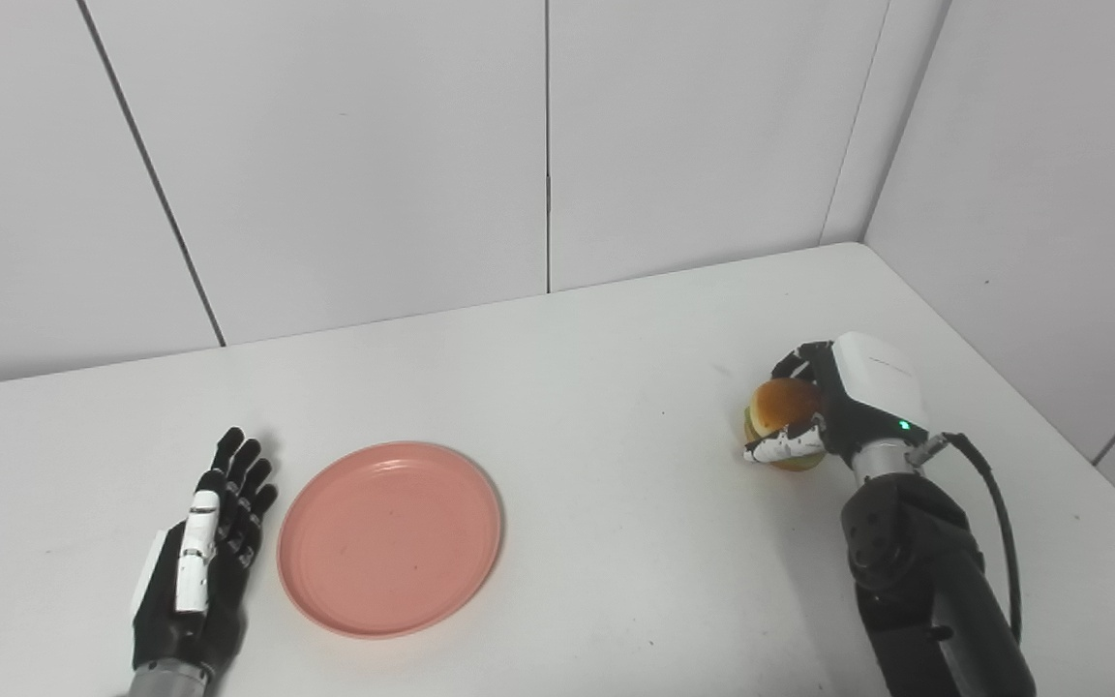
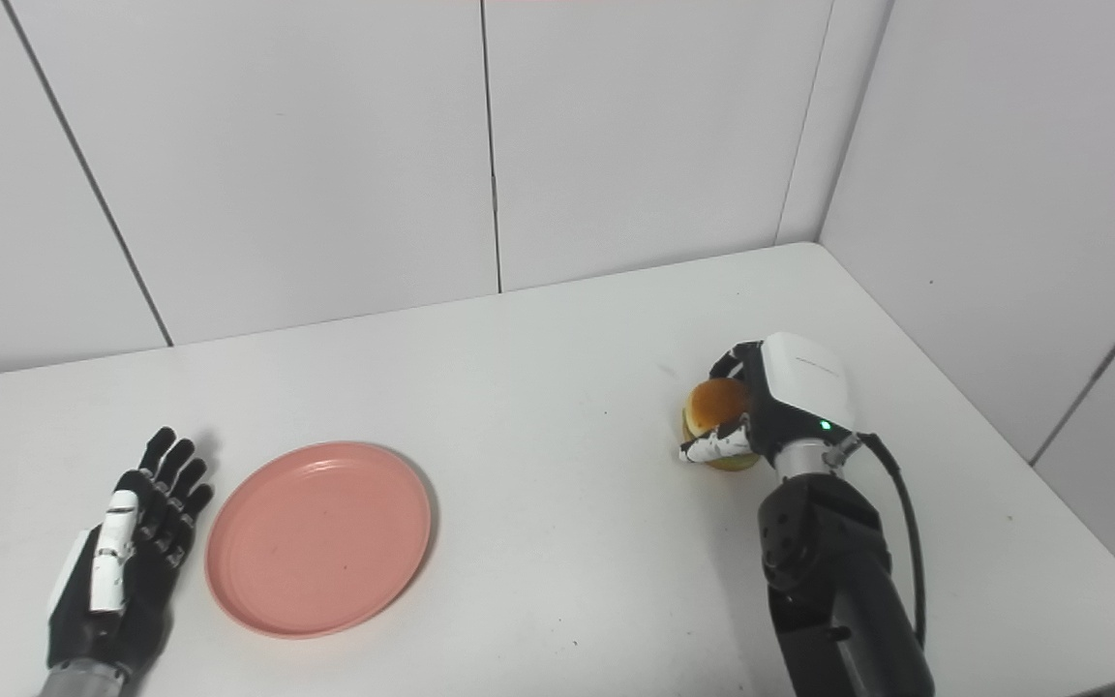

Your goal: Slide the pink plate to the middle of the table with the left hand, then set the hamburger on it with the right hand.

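The pink plate (image 1: 390, 537) lies flat on the white table (image 1: 596, 387), left of centre and near the front edge. Just left of it my left hand (image 1: 209, 542) stands edge-on with its fingers straight and spread, a narrow gap away from the rim and holding nothing. At the right side, the hamburger (image 1: 782, 414), a brown bun over green and yellow layers, sits at table level. My right hand (image 1: 824, 407) is wrapped around it, thumb across the front and fingers behind. I cannot tell if the hamburger is lifted off the surface.
White wall panels close off the back and the right side of the table. The table's right edge (image 1: 1051, 387) runs diagonally just beyond my right arm. A black cable (image 1: 998, 503) loops off the right wrist.
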